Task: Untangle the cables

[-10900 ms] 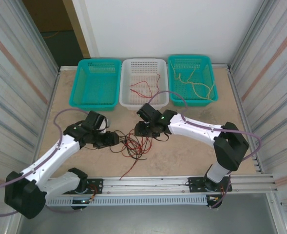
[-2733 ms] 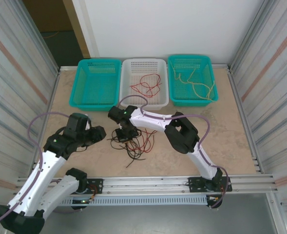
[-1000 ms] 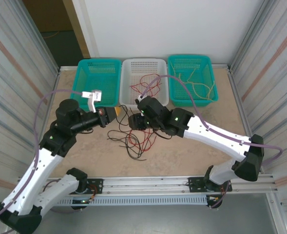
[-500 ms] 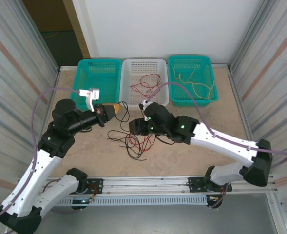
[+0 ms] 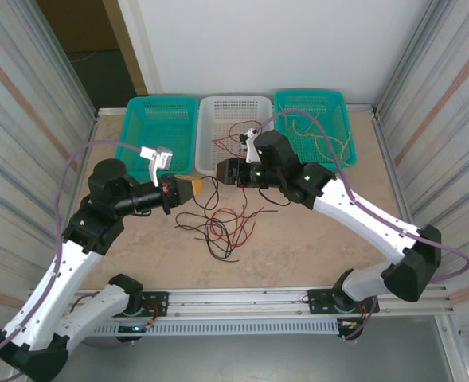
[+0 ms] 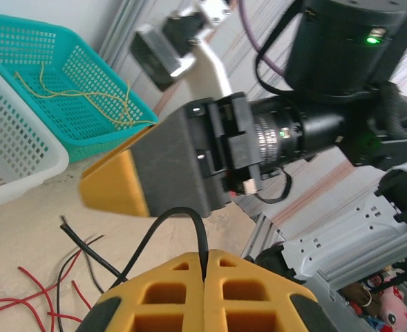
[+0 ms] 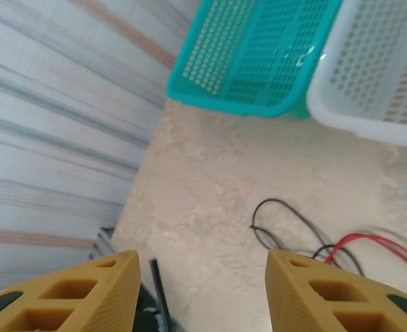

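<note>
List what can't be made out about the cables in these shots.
- Top view: how the strands of the tangle cross; too thin, overlapping.
- Left wrist view: the black cable past the pinch, hidden inside the left gripper.
- Right wrist view: the red cable run, cut by the frame's right edge.

Tangle (image 5: 222,231): thin black and red strands, loosely knotted, flat on the table, lower centre of the top view.
Black cable (image 6: 189,225): one arched strand pinched between the closed fingers of the left gripper (image 6: 204,261).
Red cables (image 5: 234,142): loose coil in the white basket (image 5: 236,100), top centre.
Yellow cables (image 5: 322,142): wavy, in the teal basket (image 5: 310,93), upper right.
</note>
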`<state>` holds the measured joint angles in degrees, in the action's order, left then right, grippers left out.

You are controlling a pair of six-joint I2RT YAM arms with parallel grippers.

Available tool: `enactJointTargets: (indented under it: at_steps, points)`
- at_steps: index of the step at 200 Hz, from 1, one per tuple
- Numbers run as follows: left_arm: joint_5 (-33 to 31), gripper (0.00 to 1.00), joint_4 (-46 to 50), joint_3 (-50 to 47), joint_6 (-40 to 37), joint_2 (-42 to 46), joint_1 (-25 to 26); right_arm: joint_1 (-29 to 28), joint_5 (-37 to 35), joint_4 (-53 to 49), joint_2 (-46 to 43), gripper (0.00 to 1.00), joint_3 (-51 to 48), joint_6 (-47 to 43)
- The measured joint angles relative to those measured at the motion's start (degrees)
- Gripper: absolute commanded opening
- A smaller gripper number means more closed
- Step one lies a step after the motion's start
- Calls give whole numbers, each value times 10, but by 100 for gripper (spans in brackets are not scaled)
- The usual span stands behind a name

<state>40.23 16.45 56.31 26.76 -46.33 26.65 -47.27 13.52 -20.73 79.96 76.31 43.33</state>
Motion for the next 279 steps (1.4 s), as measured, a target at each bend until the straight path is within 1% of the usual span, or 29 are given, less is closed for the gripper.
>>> enactJointTargets:
  at_steps: [20, 45, 51, 76, 84, 110, 132, 158, 175, 187, 201, 219, 233, 260, 268, 279]
  points:
    - [7, 0, 0, 1, -2, 0, 0, 0, 38, 11, 13, 43, -3, 14]
    - [9, 0, 0, 1, -7, 0, 0, 0, 74, 38, 14, 43, -18, 30]
    - [9, 0, 0, 2, -9, 0, 0, 0, 80, 44, 14, 39, -21, 33]
    - [7, 0, 0, 4, -13, 0, 0, 0, 102, 69, 14, 16, -38, 50]
    - [6, 0, 1, 5, -14, 0, 0, 0, 106, 76, 14, 11, -45, 55]
    - [-13, 0, 6, 8, -21, 3, 0, 0, 102, 104, 10, 1, -76, 75]
    - [-61, 0, 17, 9, -28, 14, 0, 0, 75, 146, -15, 0, -131, 108]
    - [-159, 0, 13, -3, -19, 47, 1, 0, 25, 205, -71, 1, -204, 159]
    - [-223, 0, -9, -37, 2, 78, 1, -3, -3, 229, -99, 1, -220, 183]
    - [-253, 0, -33, -61, 18, 91, 1, -5, -16, 242, -109, 1, -220, 194]
    - [-271, 0, -63, -73, 31, 95, 1, -12, -29, 252, -115, 4, -220, 204]
    - [-285, 0, -102, -73, 46, 86, 1, -26, -41, 253, -116, 11, -220, 208]
    - [-298, 0, -116, -71, 52, 74, 0, -43, -56, 241, -116, 19, -220, 206]
    - [-308, 0, -98, -26, 61, 26, -30, -68, -94, 174, -116, 38, -212, 190]
    - [-309, 0, -88, -3, 61, 9, -41, -71, -104, 150, -116, 42, -208, 185]
    - [-308, 0, -76, 30, 61, -21, -58, -71, -118, 121, -118, 45, -202, 177]
